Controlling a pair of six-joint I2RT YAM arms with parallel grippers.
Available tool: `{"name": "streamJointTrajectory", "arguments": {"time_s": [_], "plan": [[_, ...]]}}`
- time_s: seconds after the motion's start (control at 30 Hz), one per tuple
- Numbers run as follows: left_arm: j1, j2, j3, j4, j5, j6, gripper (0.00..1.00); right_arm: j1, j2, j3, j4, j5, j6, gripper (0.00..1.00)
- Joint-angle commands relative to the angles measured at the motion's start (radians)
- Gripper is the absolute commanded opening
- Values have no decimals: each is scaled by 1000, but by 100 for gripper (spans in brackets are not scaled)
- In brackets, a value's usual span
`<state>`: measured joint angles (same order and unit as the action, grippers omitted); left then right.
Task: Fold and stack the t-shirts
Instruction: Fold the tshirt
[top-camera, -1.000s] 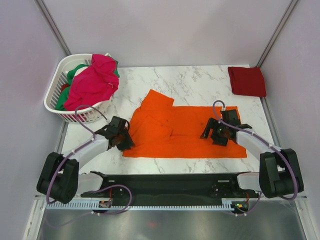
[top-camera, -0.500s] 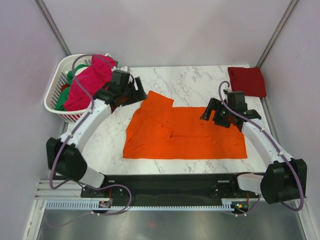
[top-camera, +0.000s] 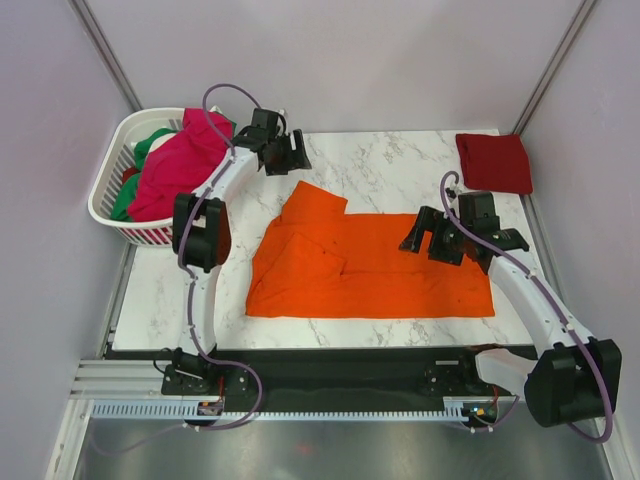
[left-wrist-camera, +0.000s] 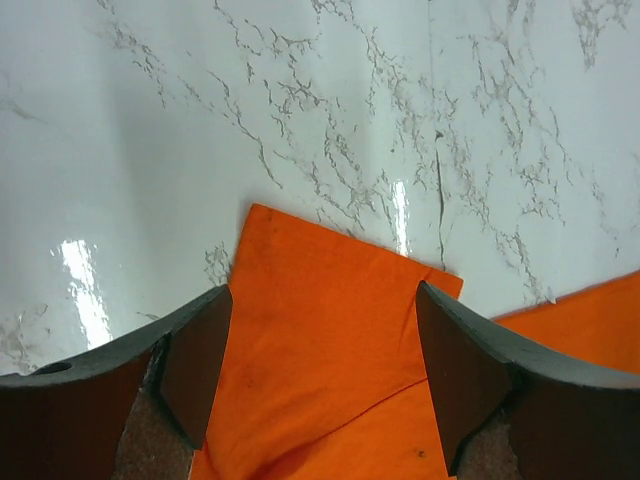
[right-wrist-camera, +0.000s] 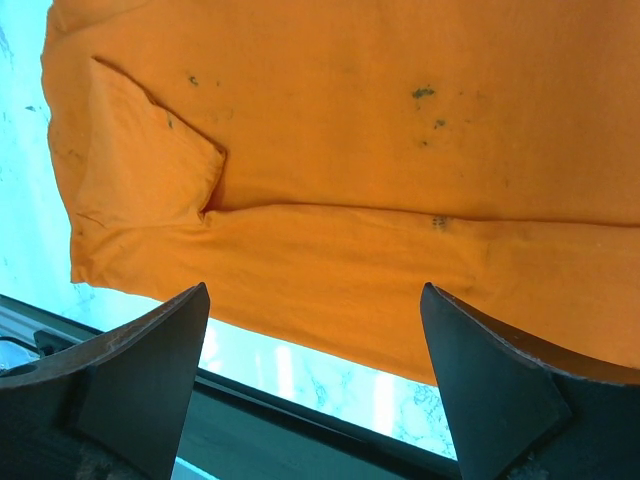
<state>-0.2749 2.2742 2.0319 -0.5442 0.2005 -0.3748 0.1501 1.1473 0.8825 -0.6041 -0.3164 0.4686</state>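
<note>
My left fingers (left-wrist-camera: 195, 370) look like matt dark plastic; the orange shirt (left-wrist-camera: 320, 340) is soft, matt cloth; the marble-patterned tabletop (left-wrist-camera: 300, 100) is smooth and glossy, throwing bright glare.

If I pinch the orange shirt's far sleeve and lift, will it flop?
Probably flops: the orange shirt lies flat with soft creases and a folded-over flap. Likely light: thin cloth. It may slide on the glossy marble table.

White arm links (top-camera: 528, 290), black joints (top-camera: 200, 232), looping purple cables (top-camera: 228, 88), dark wedge-shaped fingers (right-wrist-camera: 150, 370).
</note>
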Motion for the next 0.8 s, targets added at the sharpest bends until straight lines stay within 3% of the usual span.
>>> {"name": "streamJointTrajectory", "arguments": {"time_s": [0.0, 0.6, 0.7, 0.77], "plan": [[-4, 50, 76, -11, 65, 47, 81, -1, -12, -17, -2, -21, -41, 95], [-6, 192, 47, -13, 48, 27, 77, -3, 3, -48, 9, -26, -50, 95], [-10, 208, 44, -11, 82, 22, 70, -3, -6, -59, 4, -21, -51, 95], [-17, 218, 44, -11, 86, 22, 60, -3, -8, -63, 1, -20, -53, 96]]}}
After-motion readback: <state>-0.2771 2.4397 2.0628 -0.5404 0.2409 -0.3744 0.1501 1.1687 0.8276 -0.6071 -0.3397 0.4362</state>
